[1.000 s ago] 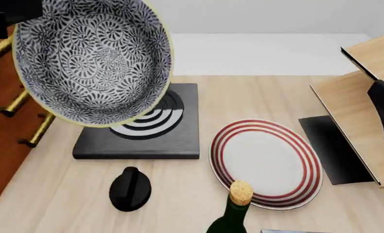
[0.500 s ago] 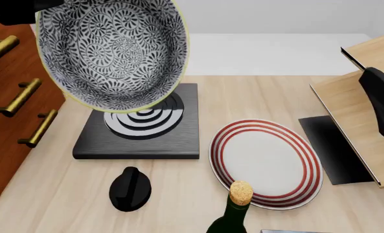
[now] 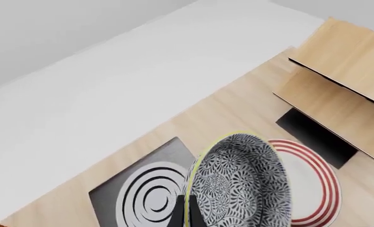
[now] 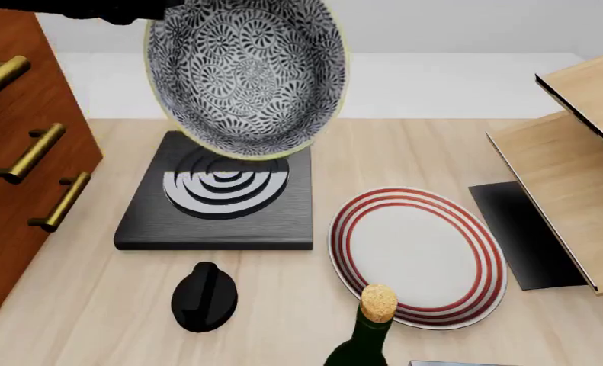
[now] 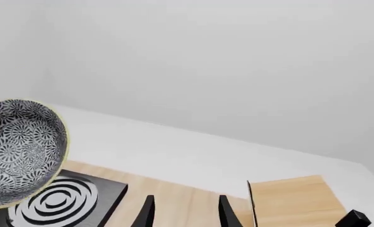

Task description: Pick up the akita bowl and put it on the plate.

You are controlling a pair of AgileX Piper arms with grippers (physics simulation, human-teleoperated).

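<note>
Plate [image 4: 418, 257] lies about midway between the tabletop's front and back, right of centre. Bowl [image 4: 246, 76] hangs tilted above the black slab [image 4: 219, 204], left gripper [image 3: 188, 215] clamped on its rim. Right gripper [image 5: 183, 212] raised, fingers parted, empty.

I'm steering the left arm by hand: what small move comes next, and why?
Probably carry the akita bowl rightward and nearer, toward the plate. The left gripper holds it tilted, high over the black ringed slab, not yet above the plate.
</note>
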